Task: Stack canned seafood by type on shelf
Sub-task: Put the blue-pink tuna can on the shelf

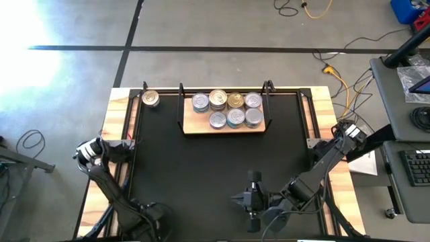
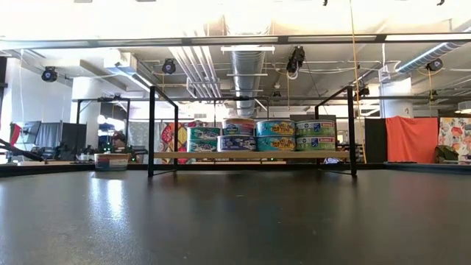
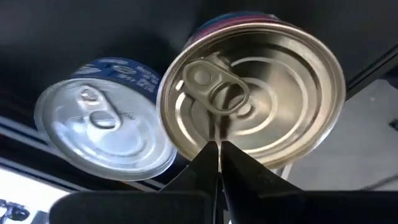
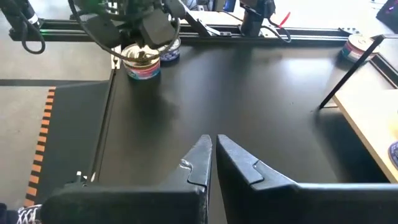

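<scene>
Your left arm bends along the near left side of the worktop, its hand pointing steeply down with the two fingers pressed together and nothing between them. Your right arm reaches in from the right side, elbow folded, and its hand sits low near the front middle, fingers closed on nothing and pointing left across the worktop.

tins on shelf, three tins left
</scene>
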`<state>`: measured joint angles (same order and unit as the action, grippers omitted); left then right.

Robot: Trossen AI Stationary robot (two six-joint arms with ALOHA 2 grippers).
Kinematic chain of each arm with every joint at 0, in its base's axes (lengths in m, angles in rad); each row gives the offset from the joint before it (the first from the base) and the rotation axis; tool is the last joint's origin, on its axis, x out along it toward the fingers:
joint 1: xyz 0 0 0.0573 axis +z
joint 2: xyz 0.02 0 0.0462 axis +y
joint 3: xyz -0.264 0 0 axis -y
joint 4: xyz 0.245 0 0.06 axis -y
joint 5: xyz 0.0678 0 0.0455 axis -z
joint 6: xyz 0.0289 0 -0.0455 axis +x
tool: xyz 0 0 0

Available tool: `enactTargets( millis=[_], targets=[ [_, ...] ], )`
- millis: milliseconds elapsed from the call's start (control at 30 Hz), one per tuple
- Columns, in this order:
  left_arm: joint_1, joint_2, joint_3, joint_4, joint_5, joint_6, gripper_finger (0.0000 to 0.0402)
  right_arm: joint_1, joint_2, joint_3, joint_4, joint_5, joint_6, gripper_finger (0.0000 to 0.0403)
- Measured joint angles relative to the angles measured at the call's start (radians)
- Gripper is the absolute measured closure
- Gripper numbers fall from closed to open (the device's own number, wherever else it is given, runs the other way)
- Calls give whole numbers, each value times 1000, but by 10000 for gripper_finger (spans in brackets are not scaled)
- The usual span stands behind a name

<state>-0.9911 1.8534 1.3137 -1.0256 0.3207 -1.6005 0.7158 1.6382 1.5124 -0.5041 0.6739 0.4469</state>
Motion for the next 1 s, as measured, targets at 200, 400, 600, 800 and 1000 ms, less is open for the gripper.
enactTargets(
  millis=[200, 400, 600, 800, 1000],
  targets=[
    [36, -3, -54, 56, 45, -5, 401, 0, 0, 0, 1, -1, 1, 385],
    [129, -3, -6, 65, -205, 181, 401, 0, 0, 0, 6, -1, 0, 385],
    [206, 2, 101, 34, -446, 353, 401, 0, 0, 0, 6, -6, 0, 385],
    [208, 0, 183, -73, -531, 442, 392, 0, 4, -38, -23, -79, 44, 385],
    [186, 0, 181, -90, -512, 477, 322, -17, 84, -76, -2, -169, 196, 385]
  ],
)
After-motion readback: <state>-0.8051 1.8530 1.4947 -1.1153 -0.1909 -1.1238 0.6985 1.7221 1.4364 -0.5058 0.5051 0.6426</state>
